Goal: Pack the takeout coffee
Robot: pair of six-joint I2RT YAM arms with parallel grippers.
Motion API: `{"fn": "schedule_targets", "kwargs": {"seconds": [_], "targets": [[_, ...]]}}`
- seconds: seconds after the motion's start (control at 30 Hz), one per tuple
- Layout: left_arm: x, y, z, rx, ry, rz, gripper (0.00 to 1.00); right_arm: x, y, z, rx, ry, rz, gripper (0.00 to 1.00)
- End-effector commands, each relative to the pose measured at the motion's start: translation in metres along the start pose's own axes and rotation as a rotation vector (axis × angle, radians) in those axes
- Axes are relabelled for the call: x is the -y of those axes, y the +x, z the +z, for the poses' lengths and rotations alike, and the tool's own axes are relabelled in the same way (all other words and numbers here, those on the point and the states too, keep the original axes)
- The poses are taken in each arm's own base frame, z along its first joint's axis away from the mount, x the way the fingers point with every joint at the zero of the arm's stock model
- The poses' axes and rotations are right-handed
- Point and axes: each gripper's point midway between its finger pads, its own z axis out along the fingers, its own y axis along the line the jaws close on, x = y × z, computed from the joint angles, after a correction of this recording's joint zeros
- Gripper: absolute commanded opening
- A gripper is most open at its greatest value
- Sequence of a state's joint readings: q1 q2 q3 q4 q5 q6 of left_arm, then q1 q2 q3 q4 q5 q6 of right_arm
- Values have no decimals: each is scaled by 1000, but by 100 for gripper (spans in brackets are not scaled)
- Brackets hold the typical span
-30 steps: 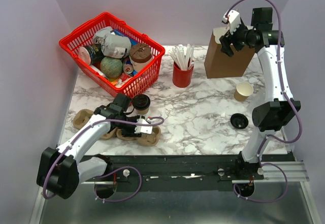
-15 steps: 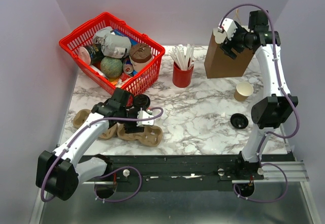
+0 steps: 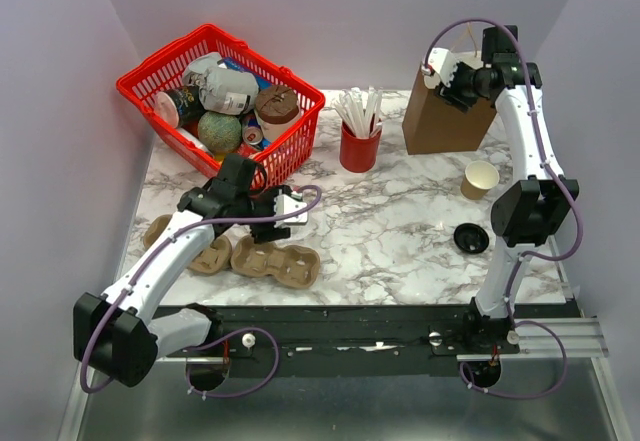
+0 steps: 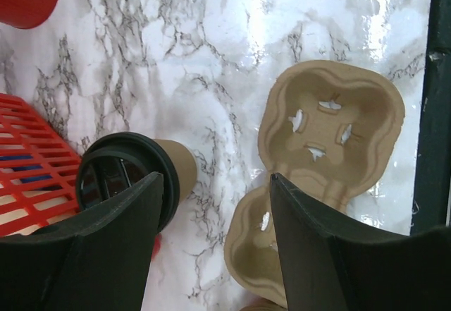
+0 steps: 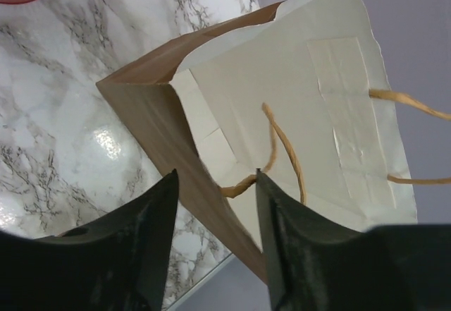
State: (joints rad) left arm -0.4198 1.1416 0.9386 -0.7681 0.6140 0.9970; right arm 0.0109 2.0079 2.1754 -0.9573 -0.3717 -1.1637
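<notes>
The takeout coffee [image 4: 151, 177], a brown paper cup with a black lid, stands on the marble beside the red basket. In the top view my left gripper [image 3: 265, 216] hides it. My left gripper [image 4: 215, 177] is open above the table. Its left finger [image 4: 106, 247] overlaps the lid, and the gap between the jaws shows bare marble and a pulp cup carrier [image 4: 331, 127]. My right gripper [image 3: 452, 79] is open at the top of the brown paper bag [image 3: 445, 126]. In the right wrist view its jaws [image 5: 215, 173] straddle the bag's near wall [image 5: 162, 135], with a twine handle [image 5: 282, 142] just inside.
The red basket [image 3: 130, 86] full of groceries stands at the back left. A red cup of straws [image 3: 360, 146] is at the back middle. A lidless tan cup [image 3: 481, 178] and a loose black lid [image 3: 471, 238] lie on the right. Pulp carriers [image 3: 280, 261] lie at the front left.
My left gripper has moved back from over the carriers to above the coffee by the basket. My right gripper has come down at the bag's open top.
</notes>
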Motion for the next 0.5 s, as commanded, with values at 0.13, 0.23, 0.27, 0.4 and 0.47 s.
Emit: {"fn": "schedule_targets", "kwargs": {"seconds": [0.13,0.23,0.27,0.4,0.47], "targets": [[-28,-29,-4,81,-63,-2,69,-16,6,-16,-25,-28,-13,35],[-33,-34,-4,97,-72,-7,69,-19,3,-25,-19,-17,-19,26],[-35,-35,-3,103,-77,-6,69,-18,-3,-33,-7,-2,-27,24],[-41,-40,-3,118,-88,-29,69,-33,-12,-47,15,-36,-81,1],[-43,-43,-3,131,-97,-32,69,-45,-9,-48,7,-72,-130,0]]}}
